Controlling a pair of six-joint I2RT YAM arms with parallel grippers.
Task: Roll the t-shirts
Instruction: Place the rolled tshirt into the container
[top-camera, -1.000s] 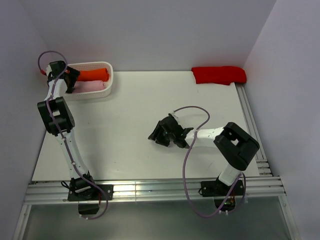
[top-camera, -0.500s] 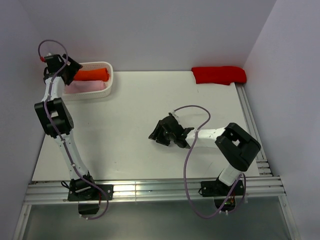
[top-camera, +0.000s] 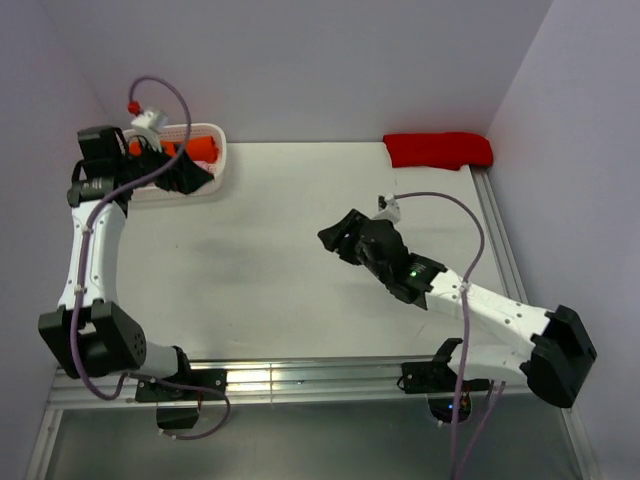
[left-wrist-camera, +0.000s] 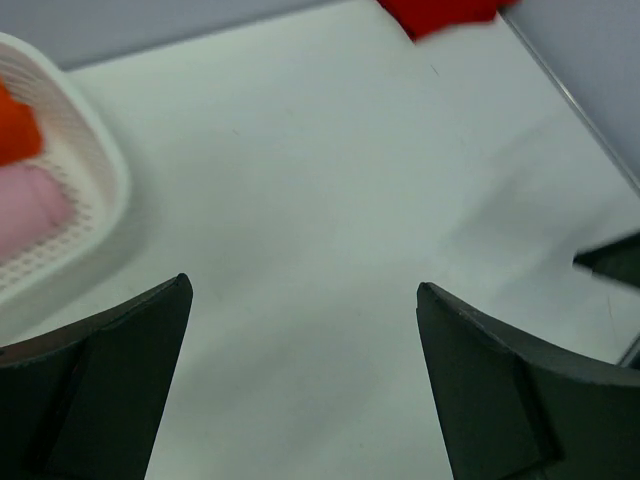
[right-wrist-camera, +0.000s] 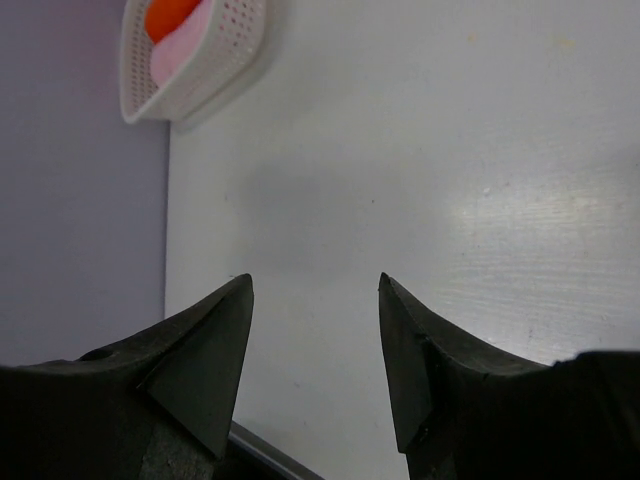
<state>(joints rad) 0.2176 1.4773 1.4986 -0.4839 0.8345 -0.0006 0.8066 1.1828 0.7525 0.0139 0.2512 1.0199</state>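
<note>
Basket (left-wrist-camera: 95, 170), upper left of your worktop (top-camera: 270, 270): pink shirt (left-wrist-camera: 30, 215) and orange shirt (top-camera: 200, 150) inside. Red shirt (top-camera: 438, 150): upper right. Your left end effector (left-wrist-camera: 302, 290): jaws apart, empty, near basket. Your right end effector (right-wrist-camera: 315, 282): apart, empty, centre.

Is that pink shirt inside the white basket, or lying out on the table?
Inside. The pink shirt lies within the white basket, beside the orange bundle.

From above, the left gripper (top-camera: 192, 176) covers much of the basket (top-camera: 221, 150) beneath it, and most of the pink t-shirt (left-wrist-camera: 25, 215). Its wrist camera cuts the red bundle (left-wrist-camera: 440, 12) (far ahead of the fingers) at the top edge.
</note>
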